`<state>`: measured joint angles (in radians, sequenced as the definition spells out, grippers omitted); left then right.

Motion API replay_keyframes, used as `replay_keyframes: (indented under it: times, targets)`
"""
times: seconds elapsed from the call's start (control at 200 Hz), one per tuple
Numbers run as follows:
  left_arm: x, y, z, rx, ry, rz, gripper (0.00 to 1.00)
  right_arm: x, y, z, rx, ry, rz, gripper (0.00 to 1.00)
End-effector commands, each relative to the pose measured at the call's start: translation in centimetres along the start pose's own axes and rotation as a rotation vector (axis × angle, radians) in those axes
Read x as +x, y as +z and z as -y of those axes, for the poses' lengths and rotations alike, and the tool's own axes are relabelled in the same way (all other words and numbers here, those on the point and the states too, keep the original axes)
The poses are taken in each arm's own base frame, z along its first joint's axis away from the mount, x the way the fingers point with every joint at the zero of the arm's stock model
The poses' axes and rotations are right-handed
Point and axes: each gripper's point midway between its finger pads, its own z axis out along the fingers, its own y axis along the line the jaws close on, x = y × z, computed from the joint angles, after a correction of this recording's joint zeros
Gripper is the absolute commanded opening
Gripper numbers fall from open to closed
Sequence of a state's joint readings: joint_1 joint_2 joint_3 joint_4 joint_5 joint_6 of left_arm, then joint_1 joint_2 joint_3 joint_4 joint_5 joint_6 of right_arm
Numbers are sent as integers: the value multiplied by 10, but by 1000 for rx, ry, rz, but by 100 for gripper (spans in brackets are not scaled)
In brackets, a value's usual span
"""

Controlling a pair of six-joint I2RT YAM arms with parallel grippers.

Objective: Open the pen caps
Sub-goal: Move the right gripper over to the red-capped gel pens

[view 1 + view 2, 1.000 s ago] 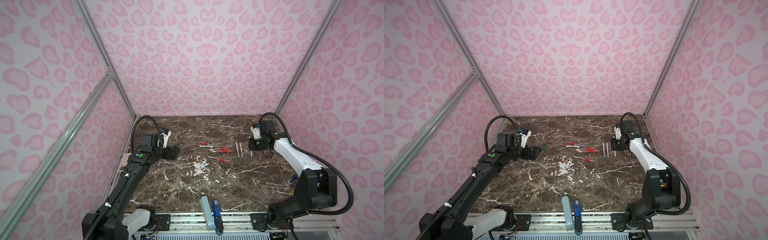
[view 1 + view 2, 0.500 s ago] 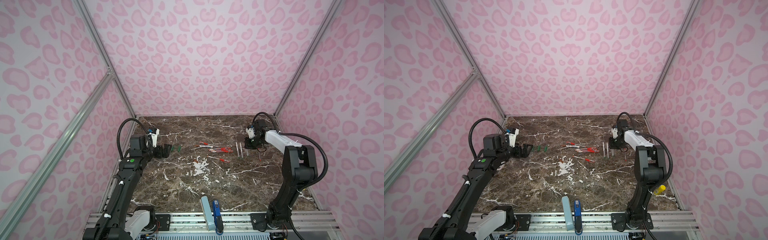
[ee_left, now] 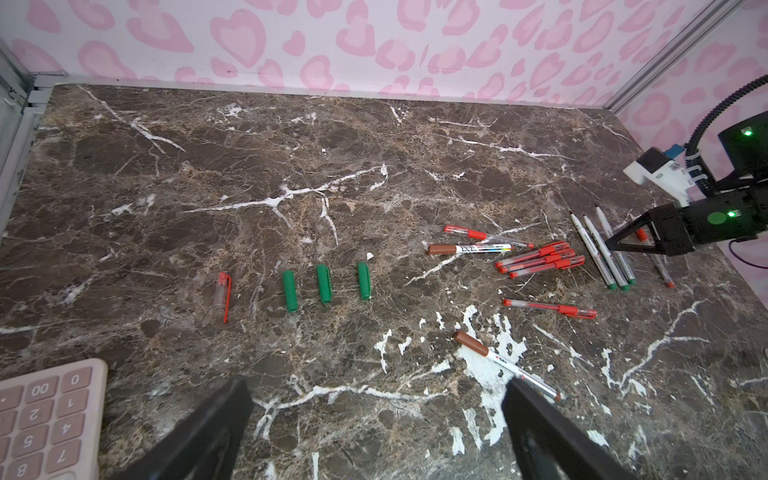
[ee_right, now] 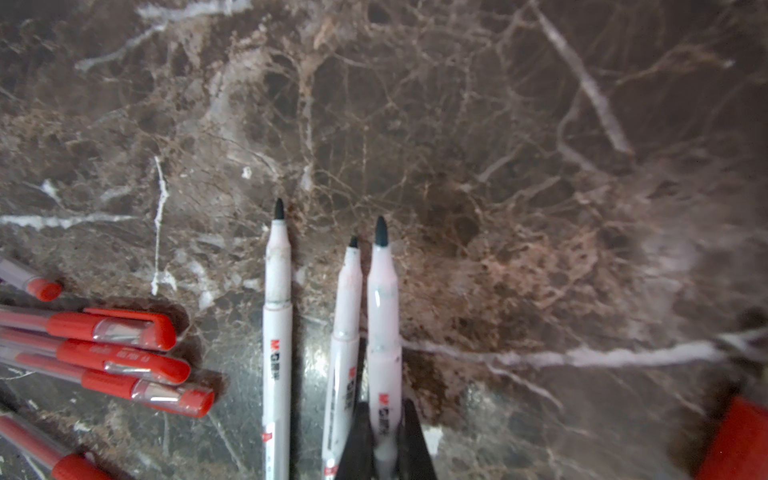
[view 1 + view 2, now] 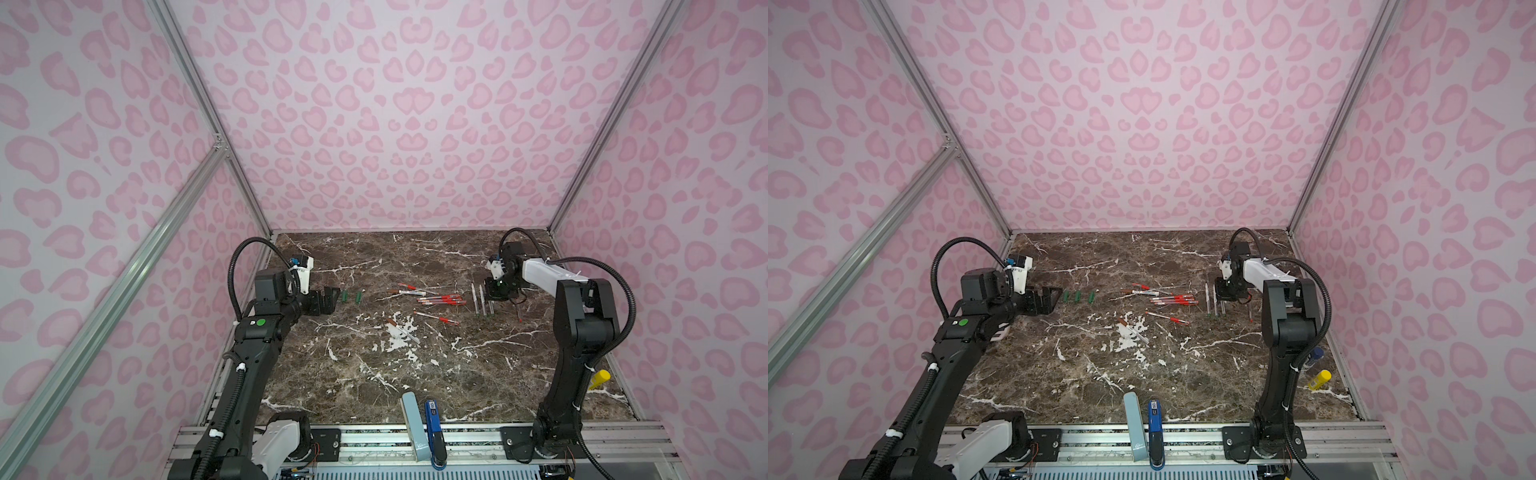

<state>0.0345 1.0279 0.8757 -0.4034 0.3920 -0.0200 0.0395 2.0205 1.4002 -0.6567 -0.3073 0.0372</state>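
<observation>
"Right wrist view: what is the right gripper [image 4: 385, 405] doing?"
"It is clamping one white marker [image 4: 382, 291] of three uncapped ones lying side by side on the table [image 4: 498, 166], near the capped red pens [image 4: 124, 365]."
"And the left gripper [image 3: 374, 436]?"
"Its jaws are standing wide apart, gripping nothing. Three green caps [image 3: 324, 284] are lying in a row just off its fingertips, one red cap [image 3: 222, 293] beside them; two brown-capped markers [image 3: 469, 249] are resting mid-table."
</observation>
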Motion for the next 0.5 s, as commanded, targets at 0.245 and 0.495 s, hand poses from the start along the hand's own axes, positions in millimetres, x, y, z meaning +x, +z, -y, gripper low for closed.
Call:
replay_keyframes:
  times: [0.245, 0.495]
  targets:
    - [-8, -1, -4, -2, -22, 26, 98, 12, 2, 2, 11, 27, -31, 18]
    - [-11, -4, -5, -6, -28, 35, 98, 6, -19, -5, 2, 13, 9, 26]
